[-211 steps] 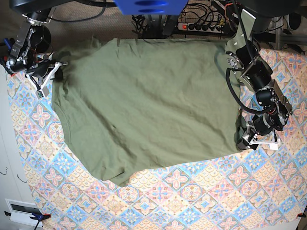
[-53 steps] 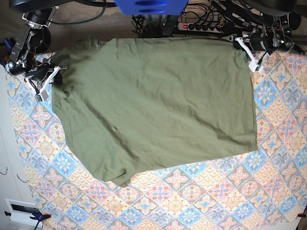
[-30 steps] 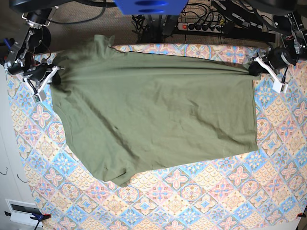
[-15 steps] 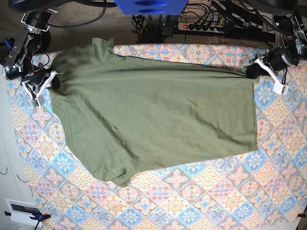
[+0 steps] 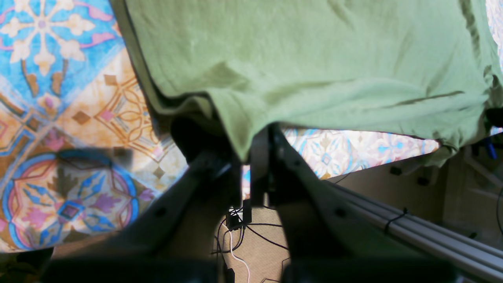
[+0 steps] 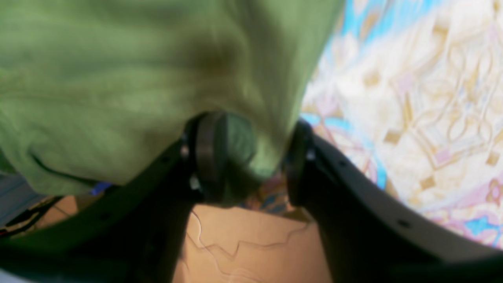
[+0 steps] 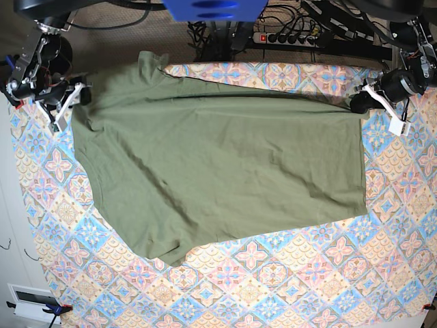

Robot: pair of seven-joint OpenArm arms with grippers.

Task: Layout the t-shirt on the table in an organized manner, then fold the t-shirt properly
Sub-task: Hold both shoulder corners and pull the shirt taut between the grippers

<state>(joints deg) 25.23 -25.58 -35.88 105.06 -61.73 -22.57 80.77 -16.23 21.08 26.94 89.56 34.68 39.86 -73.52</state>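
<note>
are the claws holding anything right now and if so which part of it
Only the left claw holds the t-shirt; the right is part open. The left claw pinches its far hem corner; the right claw has fabric bunched between its fingers at the opposite far corner, near the sleeve.

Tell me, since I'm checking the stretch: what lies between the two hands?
In the base view, only the t-shirt spans from the right hand to the left hand, its far edge hanging slack over the table.
</note>
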